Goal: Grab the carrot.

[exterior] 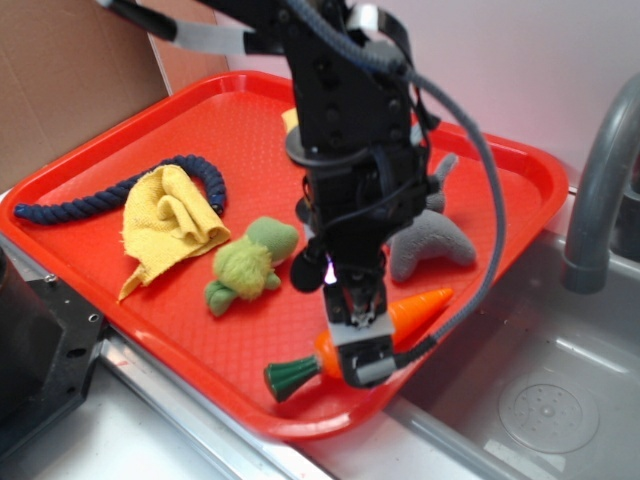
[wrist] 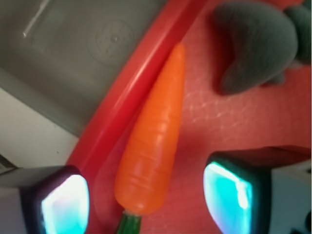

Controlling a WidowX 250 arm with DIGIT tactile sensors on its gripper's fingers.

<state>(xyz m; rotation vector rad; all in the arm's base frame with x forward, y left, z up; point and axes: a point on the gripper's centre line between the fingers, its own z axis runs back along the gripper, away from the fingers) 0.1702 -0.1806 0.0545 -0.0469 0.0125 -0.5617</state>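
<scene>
The carrot (exterior: 418,306) is glossy orange with a dark green stem end and lies on the red tray (exterior: 120,285) close to its front right rim. In the wrist view the carrot (wrist: 153,141) runs up between the two fingers, its thick end low and its tip pointing away. My gripper (exterior: 362,345) is directly over the carrot's thick end, and its fingers hide the carrot's middle in the exterior view. The gripper (wrist: 146,200) is open, with a clear gap on each side of the carrot and neither pad touching it.
A grey plush (exterior: 430,245) lies just beyond the carrot, also in the wrist view as the grey plush (wrist: 256,44). A green plush toy (exterior: 250,262), a yellow cloth (exterior: 170,222) and a dark blue rope (exterior: 110,197) lie to the left. A sink basin (exterior: 540,400) and faucet (exterior: 600,190) sit right of the tray.
</scene>
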